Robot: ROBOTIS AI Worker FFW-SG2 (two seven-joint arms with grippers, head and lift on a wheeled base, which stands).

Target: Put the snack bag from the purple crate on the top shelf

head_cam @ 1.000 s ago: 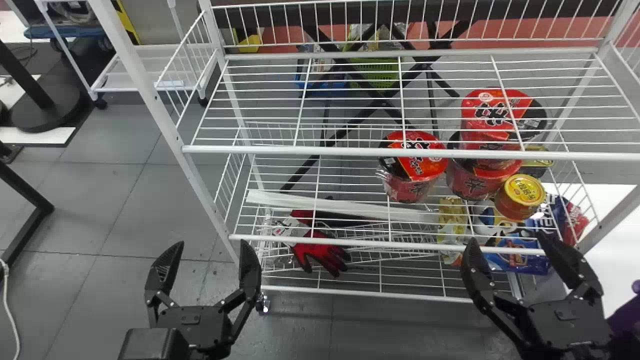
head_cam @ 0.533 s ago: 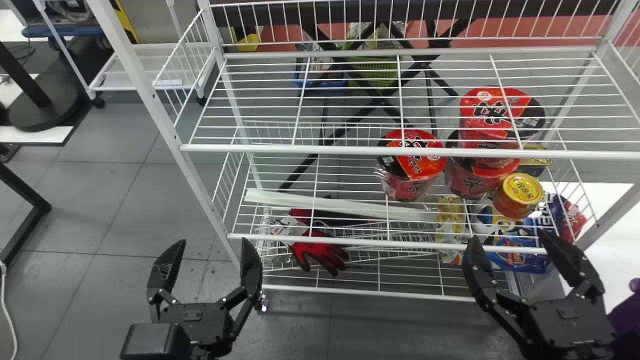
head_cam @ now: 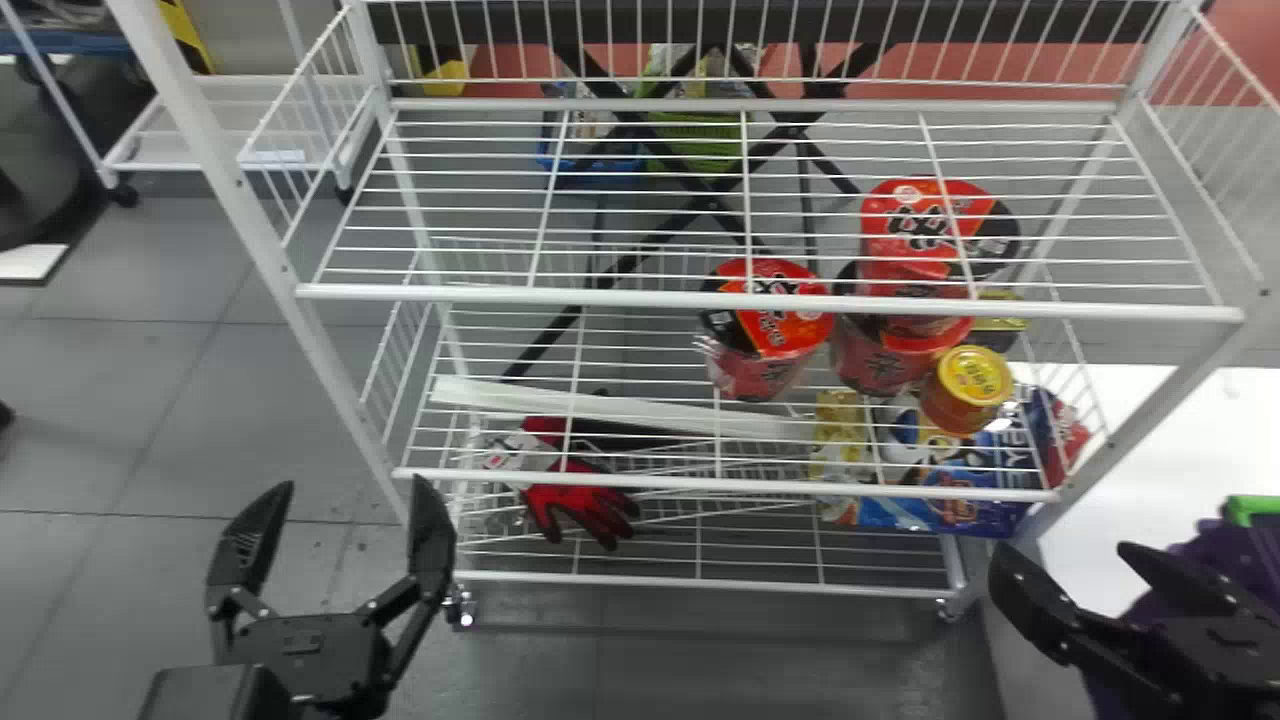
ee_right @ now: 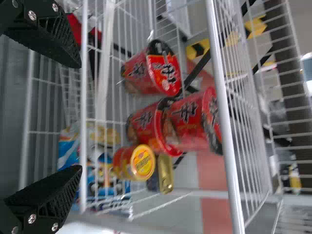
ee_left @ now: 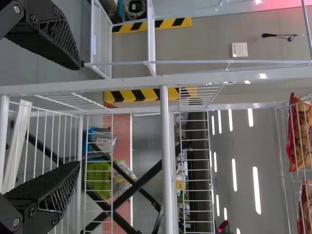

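The purple crate (head_cam: pixel 1208 548) shows at the lower right of the head view, partly behind my right gripper (head_cam: pixel 1065 555), which stands open over its left side. My left gripper (head_cam: pixel 352 487) is open at the lower left, in front of the rack's left end. In the left wrist view my left gripper (ee_left: pixel 79 116) holds nothing, and red snack bags (ee_left: pixel 299 134) lie on a high shelf of the rack. My right gripper (ee_right: pixel 79 117) has nothing between its fingers in the right wrist view. Which bag lies in the crate, I cannot tell.
The white wire rack (head_cam: pixel 770 300) spans the middle. Red noodle cups (head_cam: pixel 768 325), a yellow-lidded jar (head_cam: pixel 966 388) and blue packages (head_cam: pixel 960 500) sit on its lower levels, with a red glove (head_cam: pixel 580 505) at left. A green rim (head_cam: pixel 1250 508) shows on the crate.
In the head view the rack and left gripper have shifted left, and more of the purple crate has come in at right. My right gripper has moved right and lower, still open.
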